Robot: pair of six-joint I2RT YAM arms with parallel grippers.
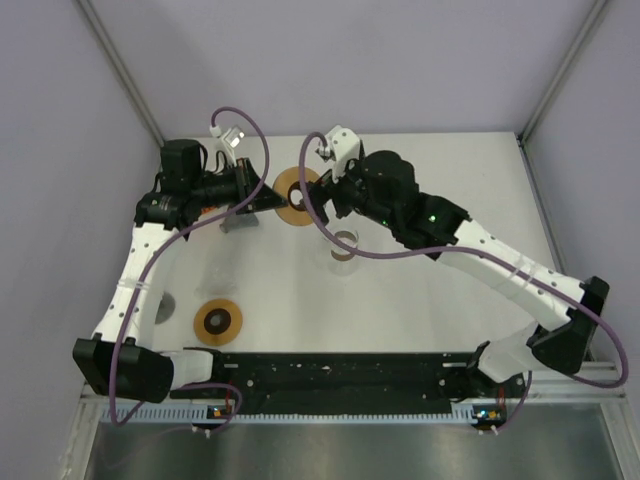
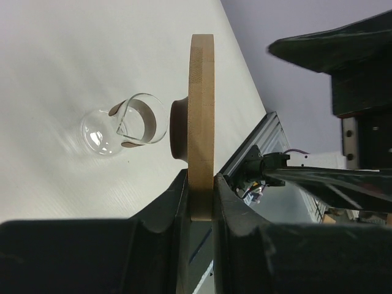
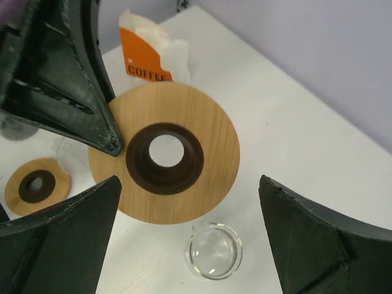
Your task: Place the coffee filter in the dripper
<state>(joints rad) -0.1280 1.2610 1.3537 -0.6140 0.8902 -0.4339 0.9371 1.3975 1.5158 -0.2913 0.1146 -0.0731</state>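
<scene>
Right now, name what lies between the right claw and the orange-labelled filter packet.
The round wooden disc with dark centre ring, gripped by the left claw; right wrist view.

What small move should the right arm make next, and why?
Probably it should close the right gripper, which is open, on the wooden dripper ring to take it from the left gripper. The left gripper clamps the ring by its edge, the right gripper holds nothing, and no filter sits in the ring yet.

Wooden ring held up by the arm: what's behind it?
From the right wrist camera, a white packet with an orange COFFEE label shows beyond the wooden ring; the ring covers its lower part.
</scene>
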